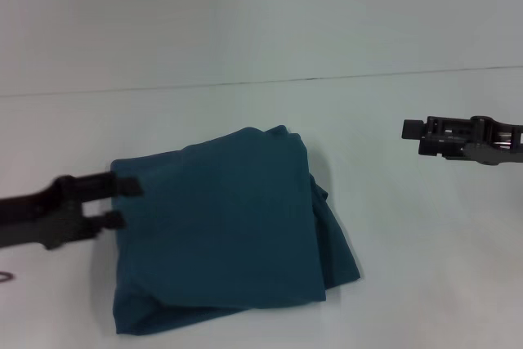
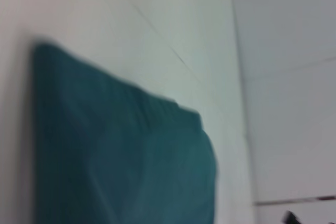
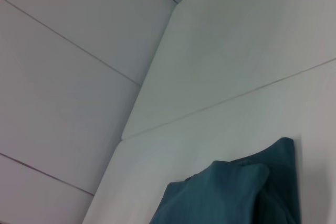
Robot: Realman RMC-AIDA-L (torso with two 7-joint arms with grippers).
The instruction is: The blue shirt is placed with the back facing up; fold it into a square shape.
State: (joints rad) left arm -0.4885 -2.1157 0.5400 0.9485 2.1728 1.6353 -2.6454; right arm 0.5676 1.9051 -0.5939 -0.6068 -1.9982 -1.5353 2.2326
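You've got a plain white worktop (image 1: 392, 226) with a white paneled wall (image 1: 245, 14) behind it. The blue shirt (image 1: 221, 230) sits around 6 o'clock, soft matte cotton folded into a rough, lumpy square. Left gripper (image 1: 122, 203) is at its 9 o'clock edge, fingers slightly apart, holding nothing. Right gripper (image 1: 409, 130) hovers at 3 o'clock, can't tell on its fingers.

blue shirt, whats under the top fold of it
More of the blue shirt itself: lower layers stick out along its right and bottom edges, on the white table. Anything deeper in the bundle is covered. The left gripper is at its left edge.
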